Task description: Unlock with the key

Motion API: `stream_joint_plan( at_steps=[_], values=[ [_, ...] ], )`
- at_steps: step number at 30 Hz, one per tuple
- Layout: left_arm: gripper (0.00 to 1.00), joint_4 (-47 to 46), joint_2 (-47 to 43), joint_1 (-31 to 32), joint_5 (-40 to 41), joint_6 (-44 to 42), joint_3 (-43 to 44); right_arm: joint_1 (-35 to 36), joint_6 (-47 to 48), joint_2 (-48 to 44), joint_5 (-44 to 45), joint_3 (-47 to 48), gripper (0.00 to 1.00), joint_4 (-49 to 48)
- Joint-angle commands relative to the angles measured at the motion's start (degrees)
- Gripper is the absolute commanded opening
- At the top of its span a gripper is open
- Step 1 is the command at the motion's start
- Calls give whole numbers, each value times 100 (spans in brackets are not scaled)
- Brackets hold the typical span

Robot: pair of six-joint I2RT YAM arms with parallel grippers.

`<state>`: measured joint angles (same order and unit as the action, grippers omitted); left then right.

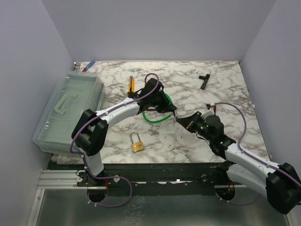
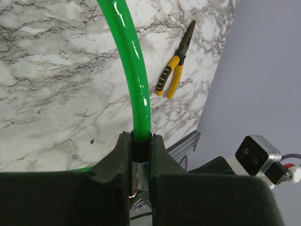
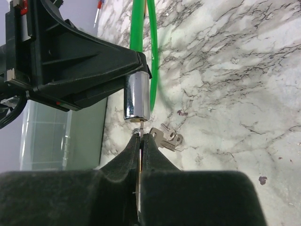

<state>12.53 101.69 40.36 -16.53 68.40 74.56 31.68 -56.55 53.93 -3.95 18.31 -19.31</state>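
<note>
Top view first: both arms meet mid-desk (image 1: 225,99). The left gripper (image 1: 168,108) has the green cable (image 1: 151,120) lifted by its end, and the right gripper (image 1: 182,121) is nose to nose with it. The brass padlock (image 1: 137,144) sits alone near the front edge, well apart from both. Pliers (image 1: 131,84), a black T-tool (image 1: 203,81) and a clear bin (image 1: 66,110) are off to the sides.

Left wrist: the left gripper (image 2: 140,143) is clamped tight on the cable's (image 2: 136,70) black collar, right above the metal cylinder (image 2: 139,176). I reckon it grips there so the lock end is steady and faces the other arm.

Right wrist: this is the good one. The right gripper (image 3: 141,137) is pinched shut on the key (image 3: 141,128). Only a sliver of blade pokes out, tip right at the cylinder's (image 3: 137,96) face. Can't tell if it's in the keyway or merely touching. The short grip makes sense to me, since a thin key would flex otherwise. Spare keys (image 3: 167,139) lie on the desk just behind.
</note>
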Motion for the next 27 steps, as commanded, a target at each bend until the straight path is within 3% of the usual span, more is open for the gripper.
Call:
stream_joint_plan(
  at_steps=[1,16,27],
  values=[
    [0,-146,-293,-15,-237,115,-49,11,-448,-120,10,-280,0,-825],
    [0,-1097,-865,-55,-578,457,-572,5,-1271,-193,30,-698,0,-2238],
    [0,-2255,-1378,-115,-722,628,-1213,5,-2245,623,-175,-1114,0,-4059]
  ],
)
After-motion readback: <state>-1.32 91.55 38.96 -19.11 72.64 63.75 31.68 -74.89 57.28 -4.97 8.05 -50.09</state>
